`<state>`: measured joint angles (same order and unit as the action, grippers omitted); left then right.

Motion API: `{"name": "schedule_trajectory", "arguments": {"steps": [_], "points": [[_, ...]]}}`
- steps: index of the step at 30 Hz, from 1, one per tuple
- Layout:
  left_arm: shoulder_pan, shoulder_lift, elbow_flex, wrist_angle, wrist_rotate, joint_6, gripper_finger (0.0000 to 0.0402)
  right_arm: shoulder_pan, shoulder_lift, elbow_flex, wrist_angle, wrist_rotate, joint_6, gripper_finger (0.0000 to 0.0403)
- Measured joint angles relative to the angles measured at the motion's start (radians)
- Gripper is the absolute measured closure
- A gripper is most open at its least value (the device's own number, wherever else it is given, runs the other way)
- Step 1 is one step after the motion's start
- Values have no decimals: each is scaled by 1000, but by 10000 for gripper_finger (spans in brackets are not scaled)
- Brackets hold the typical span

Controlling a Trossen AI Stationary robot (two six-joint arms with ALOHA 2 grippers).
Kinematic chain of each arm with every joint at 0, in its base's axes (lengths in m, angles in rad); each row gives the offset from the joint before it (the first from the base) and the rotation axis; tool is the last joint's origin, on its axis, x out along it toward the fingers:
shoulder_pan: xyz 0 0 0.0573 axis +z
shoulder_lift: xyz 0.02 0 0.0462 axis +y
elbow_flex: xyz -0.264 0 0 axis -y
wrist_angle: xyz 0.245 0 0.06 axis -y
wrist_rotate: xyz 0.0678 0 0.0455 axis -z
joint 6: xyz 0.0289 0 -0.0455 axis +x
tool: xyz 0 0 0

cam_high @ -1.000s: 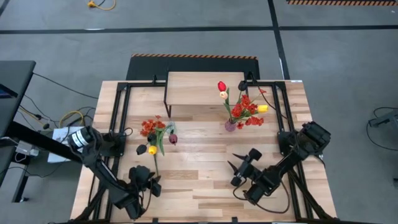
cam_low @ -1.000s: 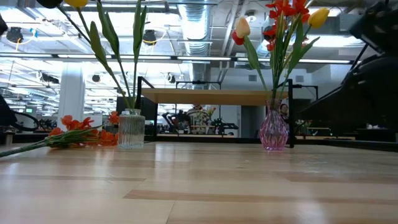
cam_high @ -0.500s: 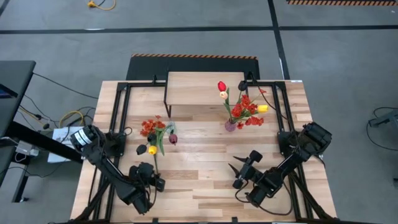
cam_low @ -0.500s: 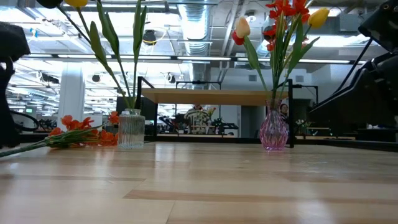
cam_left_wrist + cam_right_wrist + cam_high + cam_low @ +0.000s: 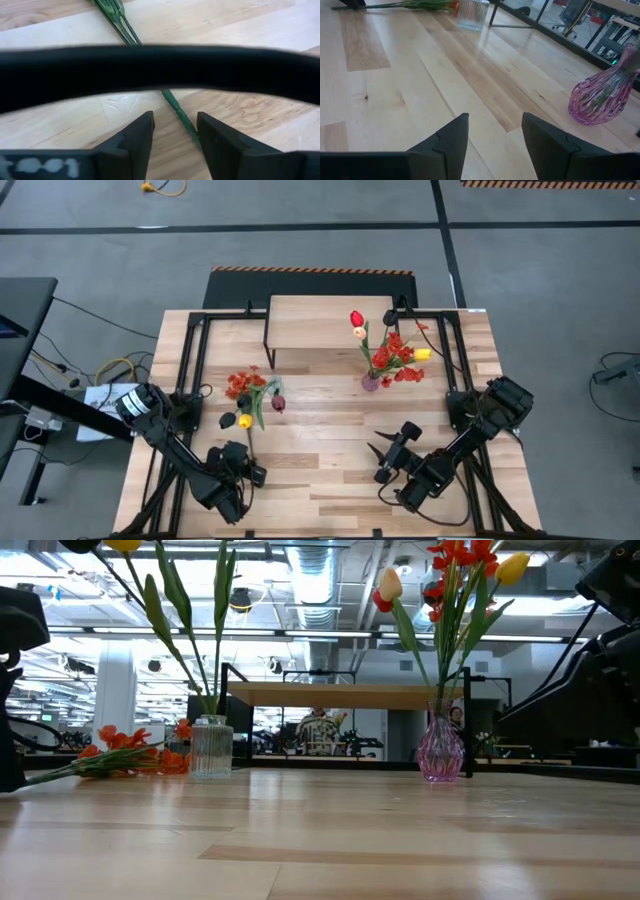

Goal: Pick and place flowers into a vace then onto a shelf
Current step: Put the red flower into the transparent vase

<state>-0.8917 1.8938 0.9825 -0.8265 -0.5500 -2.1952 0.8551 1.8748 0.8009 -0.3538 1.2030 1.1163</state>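
The left pincer [image 5: 175, 132], spread astride a green stem [image 5: 181, 116] on the bench [image 5: 250, 30], may close beside it and miss.

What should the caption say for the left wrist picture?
Left gripper poised with open fingers over green flower stems lying on the wooden table.

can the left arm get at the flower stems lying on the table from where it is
Probably yes. The left end effector sits low over the green stems, fingers apart, with a stem running between them. Only bare table lies around; nothing blocks it.
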Motion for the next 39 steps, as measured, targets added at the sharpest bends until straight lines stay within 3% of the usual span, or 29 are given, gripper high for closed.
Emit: {"name": "schedule_trajectory", "arguments": {"steps": [10,31,39], "points": [[-5,3,-2,-2,17,5,338,0,0,0,0,0,0,226],[-18,8,21,-48,19,-63,345,0,0,0,0,-1,0,231],[-60,9,73,-105,124,-133,350,0,0,0,0,-2,0,230]]}}
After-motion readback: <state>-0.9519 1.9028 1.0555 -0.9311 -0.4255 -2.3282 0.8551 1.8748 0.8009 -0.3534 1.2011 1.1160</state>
